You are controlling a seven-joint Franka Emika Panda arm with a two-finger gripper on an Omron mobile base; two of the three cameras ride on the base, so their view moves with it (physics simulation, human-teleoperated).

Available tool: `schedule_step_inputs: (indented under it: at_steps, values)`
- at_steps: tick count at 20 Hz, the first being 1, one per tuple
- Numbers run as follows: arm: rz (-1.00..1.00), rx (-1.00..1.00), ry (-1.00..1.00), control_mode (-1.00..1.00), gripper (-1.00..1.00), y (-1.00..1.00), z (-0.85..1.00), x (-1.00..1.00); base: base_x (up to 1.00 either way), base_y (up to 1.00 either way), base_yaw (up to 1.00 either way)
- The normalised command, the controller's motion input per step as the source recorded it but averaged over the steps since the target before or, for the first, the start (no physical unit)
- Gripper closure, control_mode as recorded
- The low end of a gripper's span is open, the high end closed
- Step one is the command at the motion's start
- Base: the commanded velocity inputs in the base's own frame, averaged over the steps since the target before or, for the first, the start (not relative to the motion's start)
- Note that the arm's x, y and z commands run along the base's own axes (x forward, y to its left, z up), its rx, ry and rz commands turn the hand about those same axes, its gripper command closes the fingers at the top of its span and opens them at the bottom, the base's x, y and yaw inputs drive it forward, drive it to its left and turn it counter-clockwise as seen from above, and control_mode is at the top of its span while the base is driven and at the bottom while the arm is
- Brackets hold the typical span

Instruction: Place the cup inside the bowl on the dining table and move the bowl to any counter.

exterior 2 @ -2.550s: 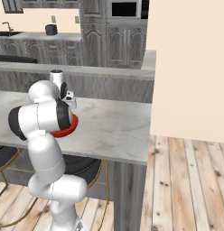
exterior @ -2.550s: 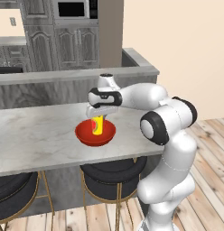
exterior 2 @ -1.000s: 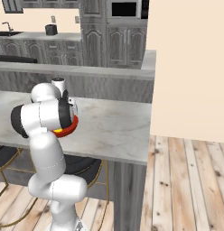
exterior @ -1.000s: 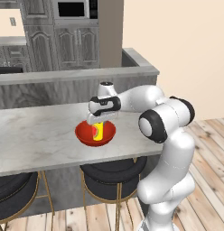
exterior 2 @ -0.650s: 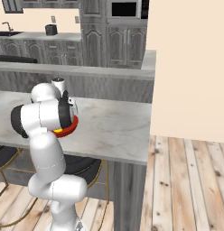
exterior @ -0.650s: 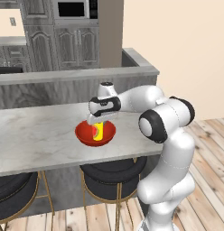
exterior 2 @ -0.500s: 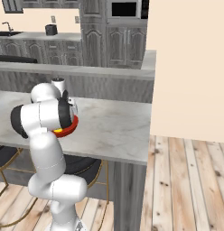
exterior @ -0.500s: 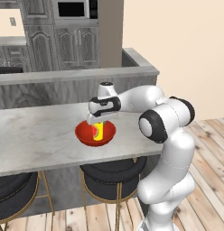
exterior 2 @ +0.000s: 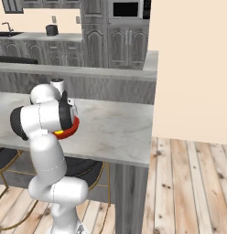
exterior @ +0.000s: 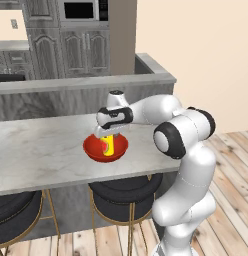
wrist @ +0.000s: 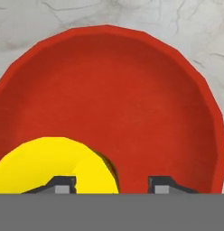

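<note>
Marble desk (exterior: pixel 41 150) carries a glossy round red bowl (exterior: pixel 94 148); inside stands the yellow cylindrical cup (exterior: pixel 109 145). Fingers (wrist: pixel 111 184) stand parted, straddling its rim, gripping nothing.

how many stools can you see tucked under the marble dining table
2. One stool stands under the dining table edge below the red bowl; the other stool sits at the left base view's lower left corner. More may be hidden beyond the frame.

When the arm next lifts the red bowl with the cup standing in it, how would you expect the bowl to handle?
The bowl looks rigid and glossy, so probably slippery at the rim. It is wide and shallow, so likely stable on the dining table. The upright cup inside may tip if the bowl tilts.
</note>
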Motion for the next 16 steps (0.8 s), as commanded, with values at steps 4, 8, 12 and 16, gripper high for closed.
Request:
schedule_step_inputs:
  at_steps: [4,8,12,16]
  values:
    - [0.00,0.00,0.00,-1.00,-1.00,0.00,0.03,-0.06,0.00,0.00,0.00]
    - [0.00,0.00,0.00,-1.00,-1.00,-0.06,0.20,-0.13,0.00,0.00,0.00]
    - [0.00,0.00,0.00,-1.00,-1.00,-0.16,0.29,-0.02,0.00,0.00,0.00]
    - [0.00,0.00,0.00,-1.00,-1.00,-0.12,0.26,-0.01,0.00,0.00,0.00]
